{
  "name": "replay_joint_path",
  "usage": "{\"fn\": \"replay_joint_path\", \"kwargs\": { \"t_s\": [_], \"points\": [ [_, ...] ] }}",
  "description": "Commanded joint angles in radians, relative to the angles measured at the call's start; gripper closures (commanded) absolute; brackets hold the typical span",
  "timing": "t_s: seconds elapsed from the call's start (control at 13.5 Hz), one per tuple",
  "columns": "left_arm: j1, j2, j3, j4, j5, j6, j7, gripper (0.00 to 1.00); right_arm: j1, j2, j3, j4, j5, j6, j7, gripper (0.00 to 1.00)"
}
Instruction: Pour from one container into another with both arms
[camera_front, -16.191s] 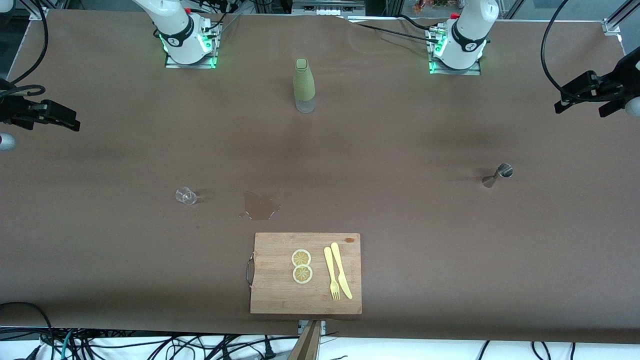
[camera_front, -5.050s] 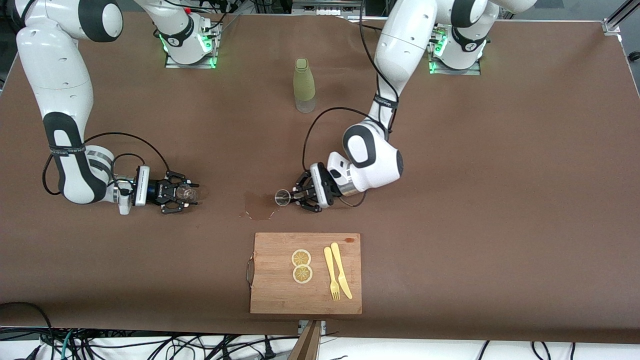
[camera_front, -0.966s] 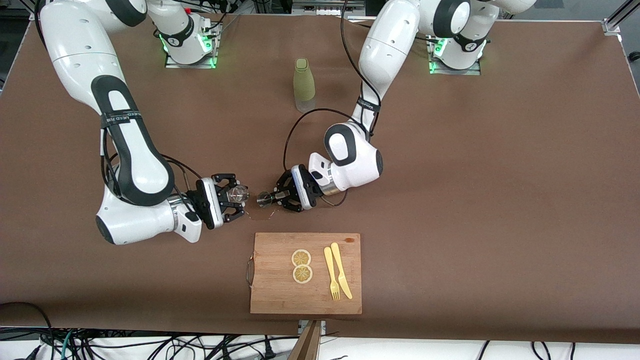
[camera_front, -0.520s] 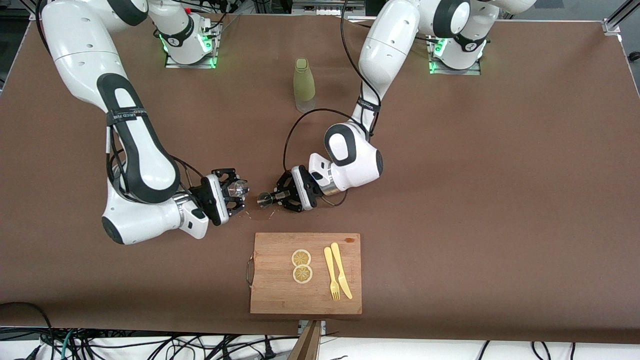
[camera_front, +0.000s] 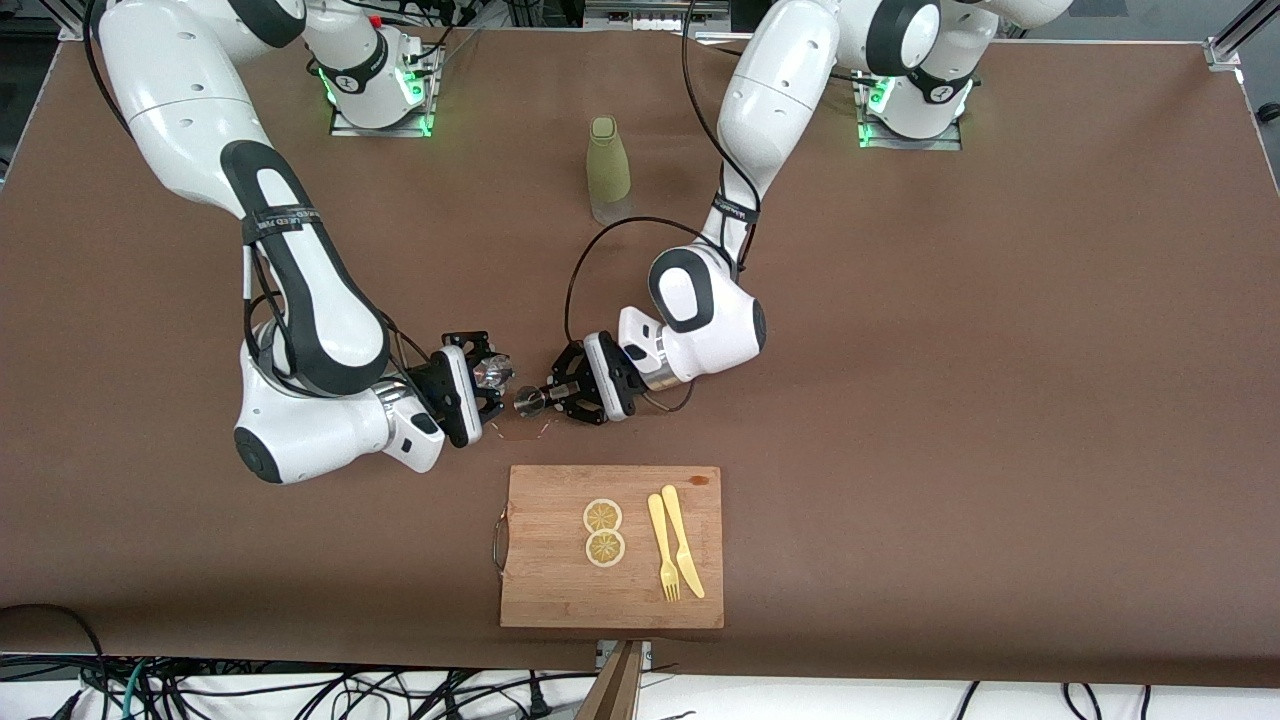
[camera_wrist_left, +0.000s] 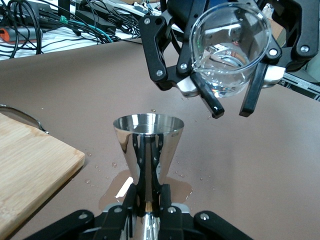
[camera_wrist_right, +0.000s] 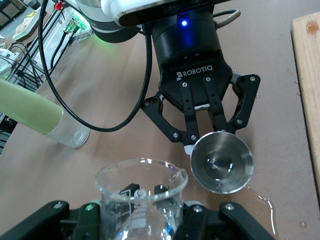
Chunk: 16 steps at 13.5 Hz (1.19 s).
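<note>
Jigger and cup held mouth to mouth over a wet patch.

The jigger (camera_front: 528, 400) is clamped tilted in the left end effector (camera_front: 556, 394); the cup (camera_front: 493, 371), clamped in the right end effector (camera_front: 487, 385), tilts toward it with liquid inside, just apart. Both hang over a spill (camera_wrist_left: 150, 187) on the worktop (camera_front: 950, 400), beside the board (camera_front: 612, 546). A green bottle (camera_front: 607, 170) stands between the arms' bases.

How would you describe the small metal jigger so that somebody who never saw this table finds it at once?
Start at the wooden cutting board near the front camera. Just farther from the camera than its edge, over a wet patch, two end effectors meet. The jigger is the tiny silver hourglass gripped by the left end effector; the cup facing it, in the right end effector, is clear glass.
</note>
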Motion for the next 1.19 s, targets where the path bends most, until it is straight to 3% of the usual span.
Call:
{"fn": "replay_joint_path", "kwargs": {
  "t_s": [0.0, 1.11],
  "points": [
    [-0.012, 0.026, 0.023, 0.037, -0.04, 0.015, 0.058, 1.0, 0.007, 0.003, 0.011, 0.016, -0.039, -0.004, 0.074, 0.76],
    [-0.012, 0.026, 0.022, 0.033, -0.061, 0.013, 0.126, 1.0, 0.016, 0.004, 0.011, 0.017, -0.065, 0.007, 0.266, 0.76]
  ]
}}
